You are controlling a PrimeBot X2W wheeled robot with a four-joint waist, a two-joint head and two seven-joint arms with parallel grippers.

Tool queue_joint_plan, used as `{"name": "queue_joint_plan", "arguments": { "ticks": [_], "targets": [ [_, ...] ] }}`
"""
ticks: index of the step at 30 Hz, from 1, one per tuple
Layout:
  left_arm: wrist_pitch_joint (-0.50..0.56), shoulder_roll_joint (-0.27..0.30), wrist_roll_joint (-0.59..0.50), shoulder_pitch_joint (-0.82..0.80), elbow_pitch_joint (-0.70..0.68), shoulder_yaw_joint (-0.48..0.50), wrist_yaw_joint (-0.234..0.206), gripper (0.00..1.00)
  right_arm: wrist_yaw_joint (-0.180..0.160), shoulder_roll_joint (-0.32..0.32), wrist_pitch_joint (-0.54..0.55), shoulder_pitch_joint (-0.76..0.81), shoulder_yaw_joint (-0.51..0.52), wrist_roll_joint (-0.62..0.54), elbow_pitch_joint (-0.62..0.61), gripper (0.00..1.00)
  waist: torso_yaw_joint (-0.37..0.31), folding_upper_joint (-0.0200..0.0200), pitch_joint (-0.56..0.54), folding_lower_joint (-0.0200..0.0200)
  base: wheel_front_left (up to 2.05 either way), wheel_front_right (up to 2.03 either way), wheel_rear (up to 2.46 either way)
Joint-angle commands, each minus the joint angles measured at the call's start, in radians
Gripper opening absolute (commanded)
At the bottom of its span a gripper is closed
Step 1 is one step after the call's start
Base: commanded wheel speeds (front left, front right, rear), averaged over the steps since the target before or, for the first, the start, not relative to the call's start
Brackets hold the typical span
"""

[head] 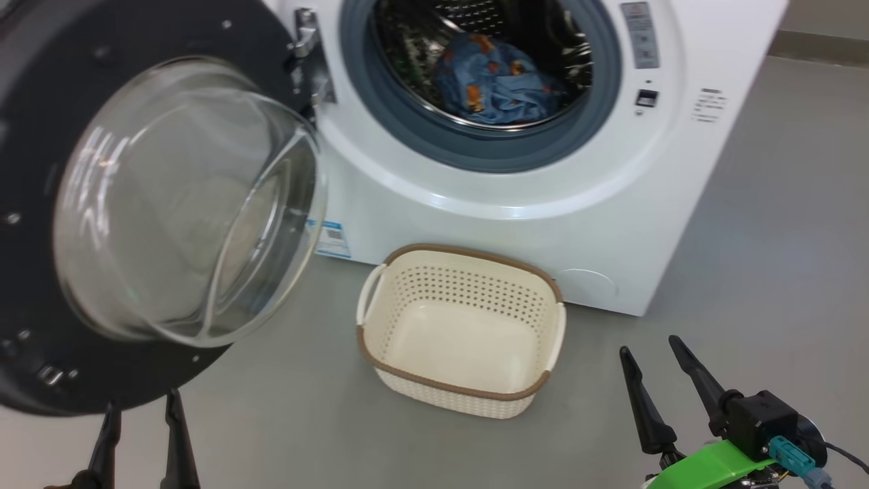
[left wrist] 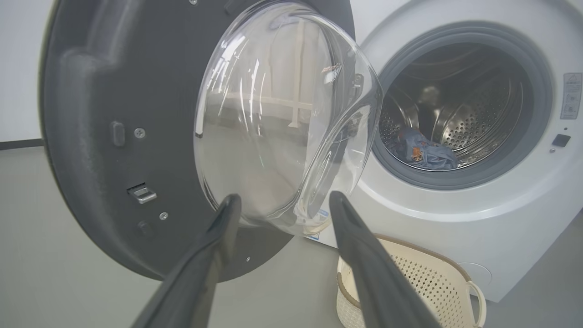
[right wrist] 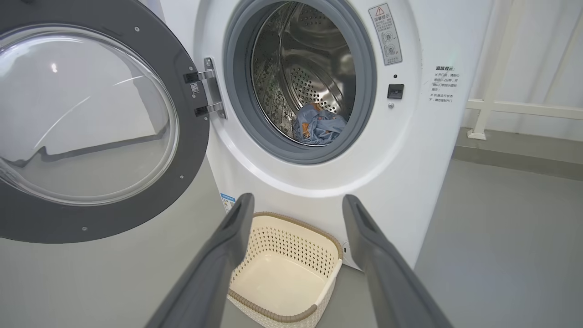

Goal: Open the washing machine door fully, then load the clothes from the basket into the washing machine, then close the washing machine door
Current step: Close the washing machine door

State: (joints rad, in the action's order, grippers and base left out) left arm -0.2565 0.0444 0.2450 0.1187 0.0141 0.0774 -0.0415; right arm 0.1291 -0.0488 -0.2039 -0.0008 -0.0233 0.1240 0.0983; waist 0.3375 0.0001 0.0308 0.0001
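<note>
With left tool (head: 142, 401) and right tool (head: 648, 346) wide and empty, the left may skid off the nine-o'clock door (head: 41, 136) when pushing.

A: What's underfoot?
B: Smooth grey floor (head: 781, 238), evenly lit.
A: And at two o'clock in the right wrist view?
B: A pale wall (right wrist: 546, 54), a white railing (right wrist: 524, 110) before it, a grey skirting strip (right wrist: 514, 155) below.
</note>
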Motion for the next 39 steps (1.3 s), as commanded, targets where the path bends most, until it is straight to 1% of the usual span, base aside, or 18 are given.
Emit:
{"name": "queue_joint_plan", "arguments": {
  "ticks": [1, 11, 15, 19, 26, 39],
  "targets": [
    [-0.005, 0.006, 0.008, -0.021, -0.024, 0.031, -0.013, 1.0, 0.002, -0.001, -0.006, -0.039, -0.031, -0.009, -0.023, 1.0, 0.048, -0.0001, 0.005, -0.0001, 0.0, 0.0, 0.0],
    [-0.005, 0.006, 0.022, -0.019, -0.021, 0.021, -0.035, 1.0, 0.002, -0.002, 0.005, -0.046, -0.035, -0.017, -0.025, 1.0, 0.124, -0.0001, 0.012, -0.0001, 0.0, 0.0, 0.0],
    [-0.005, 0.006, 0.027, -0.015, -0.023, 0.018, -0.044, 1.0, 0.002, -0.002, 0.008, -0.048, -0.036, -0.019, -0.026, 1.0, 0.144, -0.0001, 0.014, -0.0001, 0.0, 0.0, 0.0],
    [-0.005, 0.006, 0.028, -0.016, -0.022, 0.019, -0.044, 1.0, 0.002, -0.002, 0.009, -0.051, -0.04, -0.017, -0.024, 1.0, 0.159, -0.0001, 0.015, -0.0001, 0.0, 0.0, 0.0],
    [-0.005, 0.006, 0.031, -0.019, -0.024, 0.022, -0.048, 1.0, 0.002, -0.006, 0.012, -0.058, -0.047, -0.016, -0.024, 1.0, 0.166, -0.0001, 0.022, -0.0001, 0.0, 0.0, 0.0],
    [-0.005, 0.006, 0.031, -0.02, -0.031, 0.031, -0.05, 1.0, 0.002, -0.012, 0.014, -0.064, -0.054, -0.012, -0.022, 1.0, 0.145, -0.0001, 0.036, -0.0001, 0.0, 0.0, 0.0]
  ]
}}
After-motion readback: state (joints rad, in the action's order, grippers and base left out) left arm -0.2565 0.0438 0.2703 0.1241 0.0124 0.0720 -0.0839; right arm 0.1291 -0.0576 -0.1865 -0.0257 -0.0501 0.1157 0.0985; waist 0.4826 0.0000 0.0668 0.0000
